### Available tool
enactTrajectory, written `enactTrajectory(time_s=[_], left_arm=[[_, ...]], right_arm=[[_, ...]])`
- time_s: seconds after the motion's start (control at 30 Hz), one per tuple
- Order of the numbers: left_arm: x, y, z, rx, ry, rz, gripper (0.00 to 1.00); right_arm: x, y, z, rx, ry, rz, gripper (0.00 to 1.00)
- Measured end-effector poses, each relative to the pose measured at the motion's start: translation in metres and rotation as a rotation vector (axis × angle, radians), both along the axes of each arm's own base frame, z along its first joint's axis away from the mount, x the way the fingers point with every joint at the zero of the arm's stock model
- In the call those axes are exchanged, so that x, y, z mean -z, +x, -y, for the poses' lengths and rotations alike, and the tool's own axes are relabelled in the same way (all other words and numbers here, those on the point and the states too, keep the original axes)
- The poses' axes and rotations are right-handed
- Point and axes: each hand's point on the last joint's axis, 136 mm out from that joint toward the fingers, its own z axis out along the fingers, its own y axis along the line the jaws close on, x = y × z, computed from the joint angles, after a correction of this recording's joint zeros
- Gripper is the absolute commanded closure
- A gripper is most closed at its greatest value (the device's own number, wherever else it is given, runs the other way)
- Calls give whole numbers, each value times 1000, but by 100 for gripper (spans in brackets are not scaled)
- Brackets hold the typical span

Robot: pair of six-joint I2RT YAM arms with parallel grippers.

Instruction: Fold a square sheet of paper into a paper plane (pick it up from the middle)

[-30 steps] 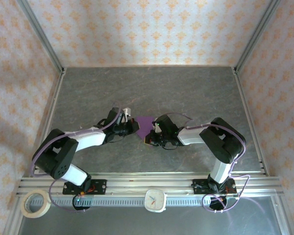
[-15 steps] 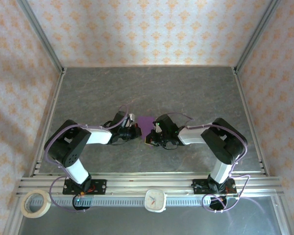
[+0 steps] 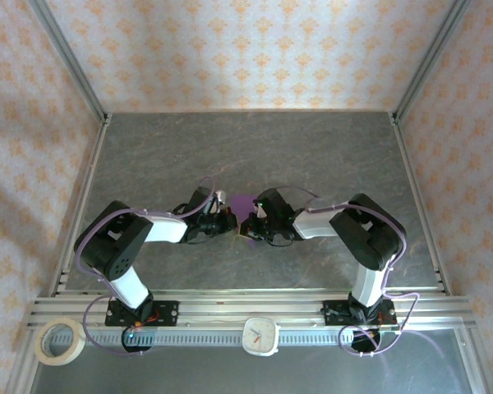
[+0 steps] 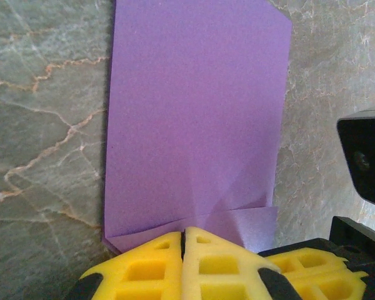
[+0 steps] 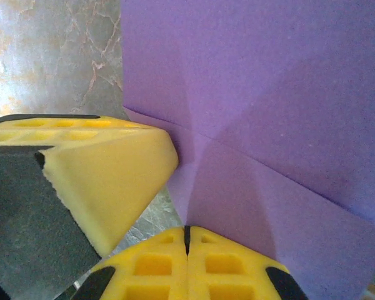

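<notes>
The square sheet of paper point(image 3: 245, 203) is purple and partly folded, lying at the table's middle between both grippers. In the left wrist view the paper point(image 4: 194, 112) lies flat with a folded flap along its near edge. My left gripper point(image 4: 184, 234) is shut, its tips resting on that flap. In the right wrist view the paper point(image 5: 269, 94) shows a folded flap at my right gripper point(image 5: 187, 230), which is shut with its tips against the sheet. From above, the left gripper point(image 3: 231, 217) and right gripper point(image 3: 253, 223) nearly touch. The left gripper's yellow finger point(image 5: 112, 175) sits close beside the right one.
A roll of tape point(image 3: 59, 341) and a small white clock point(image 3: 261, 335) lie at the near edge by the aluminium rail point(image 3: 230, 305). Patterned walls and metal posts point(image 3: 66, 57) close in the grey marble table point(image 3: 246, 148).
The left gripper has moved down onto the paper. The right gripper has shifted only slightly. Less of the purple sheet shows between them.
</notes>
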Motion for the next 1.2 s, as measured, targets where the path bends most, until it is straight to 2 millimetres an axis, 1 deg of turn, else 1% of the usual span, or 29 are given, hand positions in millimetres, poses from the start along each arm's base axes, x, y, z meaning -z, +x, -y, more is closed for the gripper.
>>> enactTrajectory(time_s=[0.07, 0.23, 0.3, 0.43, 0.47, 0.5, 0.57, 0.63, 0.73, 0.8, 0.87, 0.93, 1.0, 1.1, 1.13, 1.2], left_arm=[[0, 0, 0, 0, 0, 0, 100], [0, 0, 1, -13, -10, -12, 100], [0, -1, 1, -19, -14, -17, 100], [0, -1, 0, -55, -42, -20, 100], [0, -1, -2, -74, -51, -18, 100], [0, -2, -4, -90, -59, -18, 100], [-1, -4, -8, -131, -74, -23, 100], [-1, -7, -10, -170, -91, -28, 100], [-2, -14, -10, -227, -116, -34, 100], [-3, -22, -7, -243, -123, -43, 98], [-8, -26, -4, -252, -126, -36, 92], [-20, -24, -6, -263, -133, -5, 86], [-36, -19, -9, -268, -131, 44, 77], [-60, -8, -14, -263, -118, 109, 69], [-66, -4, -18, -266, -116, 128, 66], [-76, 6, -31, -278, -114, 162, 60]], right_arm=[[0, -8, 7, -18, -4, 14, 99], [2, -41, 34, -66, -12, 29, 99], [3, -47, 38, -79, -13, 38, 99], [2, -51, 44, -90, -32, 47, 98], [1, -51, 46, -87, -43, 50, 97], [1, -50, 49, -81, -59, 59, 94], [-2, -46, 56, -61, -96, 95, 93], [-8, -36, 63, -26, -135, 154, 91], [-22, -16, 74, 48, -182, 252, 90], [-32, -2, 80, 99, -198, 300, 83], [-38, 9, 84, 144, -210, 325, 76], [-41, 16, 87, 176, -216, 337, 71], [-42, 17, 87, 187, -209, 336, 68], [-47, 19, 82, 195, -173, 335, 63], [-49, 19, 79, 197, -156, 334, 62], [-56, 20, 72, 196, -109, 336, 59]])
